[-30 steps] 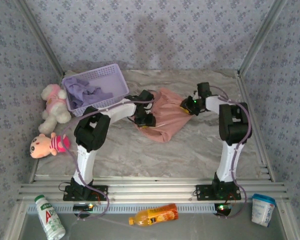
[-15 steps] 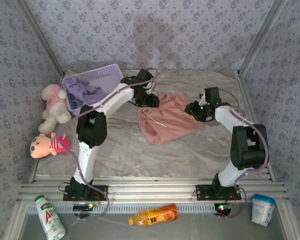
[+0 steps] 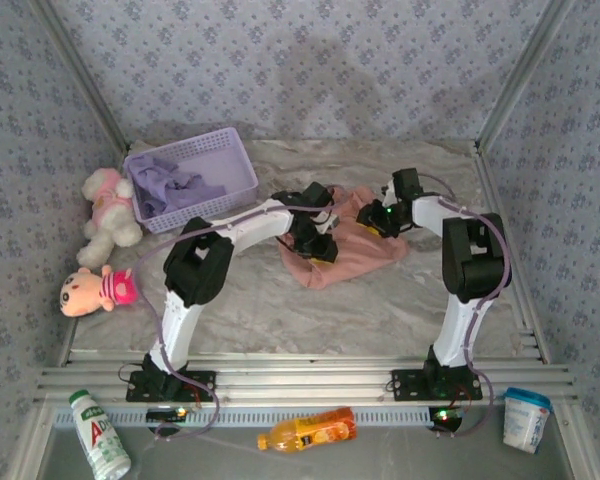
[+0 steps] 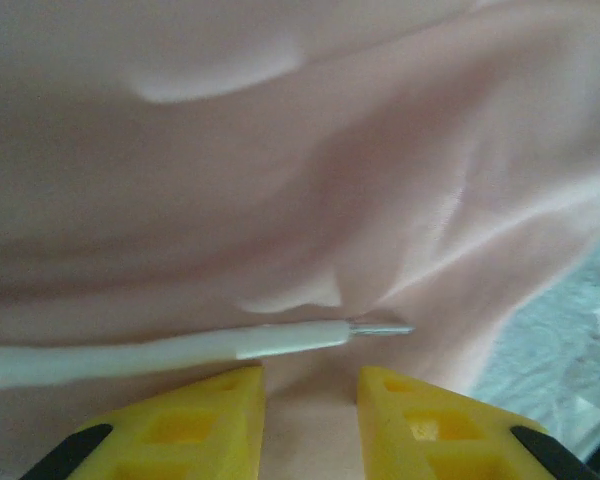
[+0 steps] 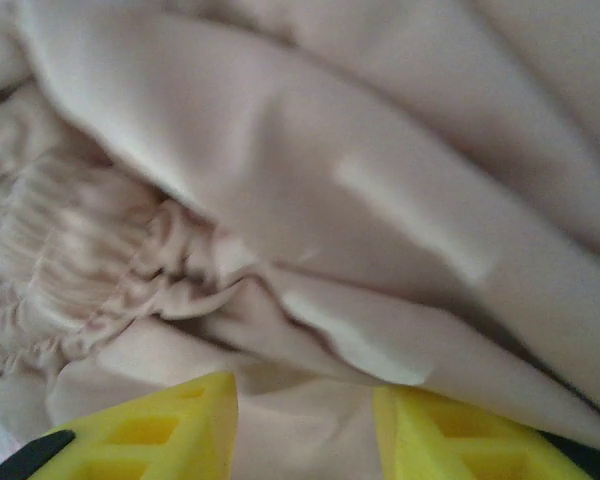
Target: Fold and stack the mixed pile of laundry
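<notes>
Over on the far left: a white-and-pink plush (image 3: 108, 212) and a doll plush (image 3: 88, 290) by the wall. Not my job, ignoring them.
basket: lavender mesh basket (image 3: 248, 165) at the back left of the table (image 3: 380, 300), with the purple T-shirt (image 3: 170, 180) bunched up inside. Not folded, not even out on the table.
left gripper: (image 3: 315, 240) down on the near-left part of the pink garment (image 3: 355, 250). Wrist view has my yellow fingers (image 4: 215, 415) a little apart, pink cloth in the gap, and the white drawstring (image 4: 180, 348) lying just past the tips. Honestly can't tell if I've got a pinch or I'm just resting on it.
pink garment: mid-table, rumpled heap, no clean fold that I can see.
right gripper: (image 3: 377, 216) on the back-right edge of the same garment, near the gathered waistband (image 5: 70, 260). Fingers part-way apart, a fold of cloth between them. Same deal, can't tell whether it's held.
progress: my guess, barely started. Nothing folded, nothing stacked.
left to do: flatten and fold the pink one, fetch the T-shirt, fold it, stack the two.
</notes>
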You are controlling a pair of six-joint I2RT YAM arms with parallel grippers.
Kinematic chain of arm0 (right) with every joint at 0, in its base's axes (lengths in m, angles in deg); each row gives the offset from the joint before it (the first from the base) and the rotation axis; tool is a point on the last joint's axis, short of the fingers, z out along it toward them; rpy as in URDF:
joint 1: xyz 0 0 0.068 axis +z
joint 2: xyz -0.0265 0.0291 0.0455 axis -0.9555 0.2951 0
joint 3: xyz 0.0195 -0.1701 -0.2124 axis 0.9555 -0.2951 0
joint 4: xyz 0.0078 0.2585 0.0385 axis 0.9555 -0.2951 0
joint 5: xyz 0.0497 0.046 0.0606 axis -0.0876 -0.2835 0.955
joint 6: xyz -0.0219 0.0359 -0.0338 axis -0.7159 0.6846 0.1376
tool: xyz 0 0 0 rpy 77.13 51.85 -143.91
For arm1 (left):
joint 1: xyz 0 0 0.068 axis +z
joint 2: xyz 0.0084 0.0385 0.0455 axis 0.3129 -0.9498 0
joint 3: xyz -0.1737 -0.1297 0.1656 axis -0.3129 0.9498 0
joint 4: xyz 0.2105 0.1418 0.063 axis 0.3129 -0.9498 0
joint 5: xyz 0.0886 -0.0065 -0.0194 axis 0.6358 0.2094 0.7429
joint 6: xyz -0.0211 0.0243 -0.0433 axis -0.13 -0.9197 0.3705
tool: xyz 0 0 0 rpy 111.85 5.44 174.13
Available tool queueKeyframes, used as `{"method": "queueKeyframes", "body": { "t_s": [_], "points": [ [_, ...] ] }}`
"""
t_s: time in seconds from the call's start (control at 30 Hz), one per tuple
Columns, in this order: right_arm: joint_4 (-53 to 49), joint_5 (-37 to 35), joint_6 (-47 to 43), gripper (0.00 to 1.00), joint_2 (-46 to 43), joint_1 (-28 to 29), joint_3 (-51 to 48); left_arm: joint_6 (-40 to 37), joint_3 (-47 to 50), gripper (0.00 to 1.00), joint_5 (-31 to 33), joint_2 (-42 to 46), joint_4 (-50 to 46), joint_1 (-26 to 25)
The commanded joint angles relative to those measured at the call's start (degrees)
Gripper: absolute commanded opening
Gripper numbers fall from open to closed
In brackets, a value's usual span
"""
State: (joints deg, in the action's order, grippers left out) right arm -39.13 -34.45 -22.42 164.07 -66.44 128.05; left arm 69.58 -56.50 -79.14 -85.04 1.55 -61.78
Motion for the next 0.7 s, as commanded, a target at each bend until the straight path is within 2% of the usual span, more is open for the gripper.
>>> {"method": "queueKeyframes", "body": {
  "t_s": [0.0, 0.1, 0.13, 0.23, 0.3, 0.33, 0.4, 0.43, 0.53, 0.67],
  "points": [
    [2.3, 2.7, 0.5, 0.44, 2.2, -3.1, -2.8, -0.3, 3.1, 0.31, 0.2, -0.8, 0.9, 0.2],
    [2.0, 5.7, -0.1, 0.48, 2.3, -4.0, -2.6, -0.2, 2.5, 0.32, 1.2, 0.0, -1.7, 0.3],
    [1.3, 5.8, -1.0, 0.50, 1.3, -3.8, -2.3, 0.3, 1.8, 0.36, 1.9, 0.9, -2.6, 0.7],
    [-3.4, 1.9, -4.1, 0.67, -3.6, -1.8, -1.7, 4.2, -0.6, 0.55, 4.3, 5.4, -3.3, 3.0],
    [-6.9, -2.0, -6.0, 0.80, -7.0, 0.3, 0.1, 7.7, -0.4, 0.64, 4.8, 9.3, -1.6, 5.9],
    [-8.1, -4.0, -7.2, 0.86, -8.7, 1.6, 0.1, 9.3, 0.1, 0.73, 5.4, 11.5, -0.5, 7.4],
    [-10.1, -8.1, -8.0, 0.91, -11.0, 4.9, 0.2, 10.7, 1.3, 0.96, 7.7, 15.4, 0.4, 10.1],
    [-11.2, -10.7, -7.8, 0.91, -11.5, 6.9, 0.5, 10.9, 1.9, 1.00, 9.4, 17.4, 0.4, 11.5],
    [-14.4, -18.1, -8.5, 0.91, -10.3, 13.3, 2.0, 10.7, 3.7, 1.00, 14.1, 22.0, -0.4, 15.3],
    [-17.0, -28.0, -9.5, 0.92, -5.8, 20.8, 4.5, 12.4, 7.8, 1.00, 16.3, 26.5, -0.3, 20.9]
  ]
}}
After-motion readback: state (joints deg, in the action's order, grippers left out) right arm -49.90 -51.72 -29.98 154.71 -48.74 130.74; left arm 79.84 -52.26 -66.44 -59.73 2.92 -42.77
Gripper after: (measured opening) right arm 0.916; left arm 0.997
